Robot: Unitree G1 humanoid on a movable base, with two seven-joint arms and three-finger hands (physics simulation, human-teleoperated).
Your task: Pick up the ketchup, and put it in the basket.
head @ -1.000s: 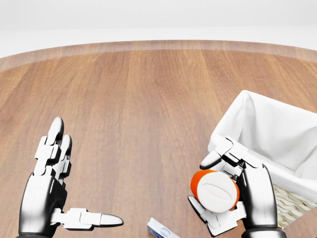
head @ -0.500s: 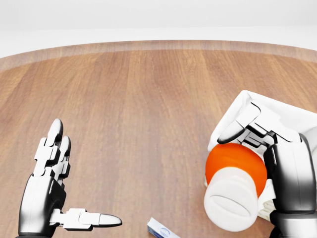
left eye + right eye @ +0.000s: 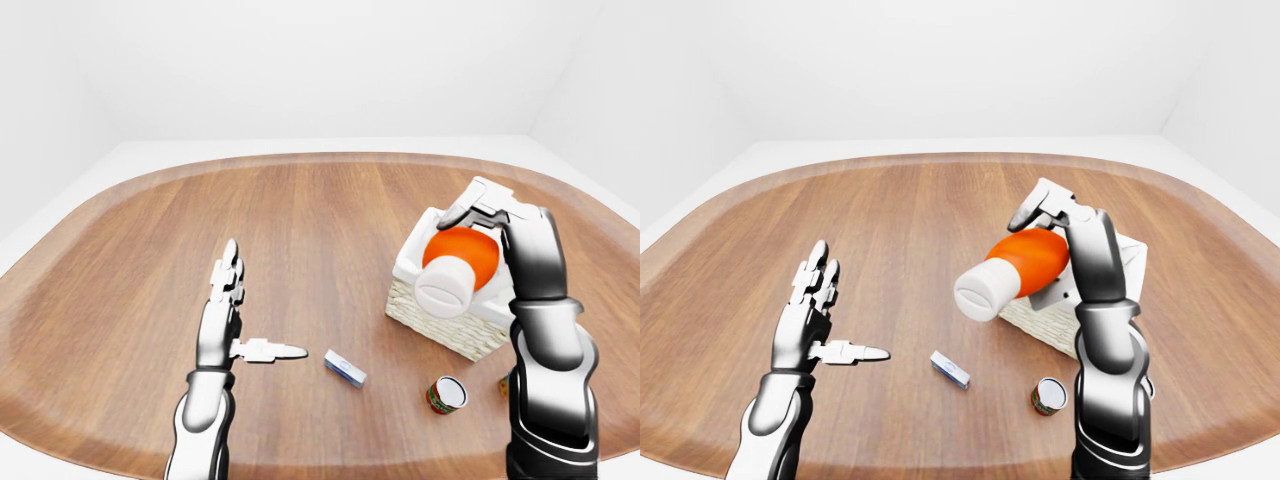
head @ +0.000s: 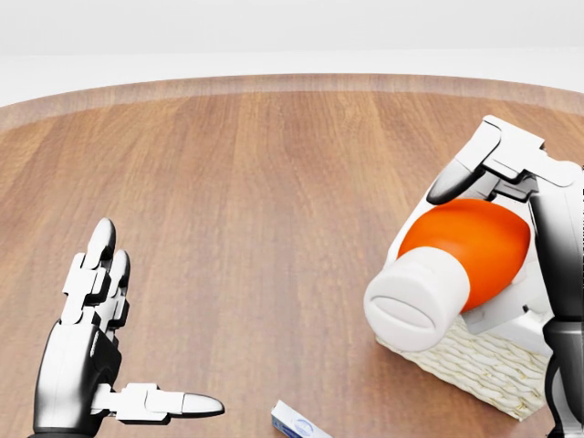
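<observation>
One wooden table [image 3: 300, 230] underneath everything. Wicker basket [image 3: 440, 322] with white liner at the left-eye view's right. Right hand [image 4: 511, 173] clenched around the ketchup [image 4: 465, 246], held tilted above the basket, white cap toward the camera. Left hand [image 4: 91, 365] splayed, holding nothing. Small box [image 3: 345, 368] and can [image 3: 446, 394] lying nearby.

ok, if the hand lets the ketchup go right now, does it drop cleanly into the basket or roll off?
Probably not cleanly. The ketchup lies tilted in the right hand, white cap end poking out past the basket rim toward the head view's left. Its rounded, smooth-looking body seems apt to roll or slip. Top-heavy at the cap, it could tip out.
</observation>
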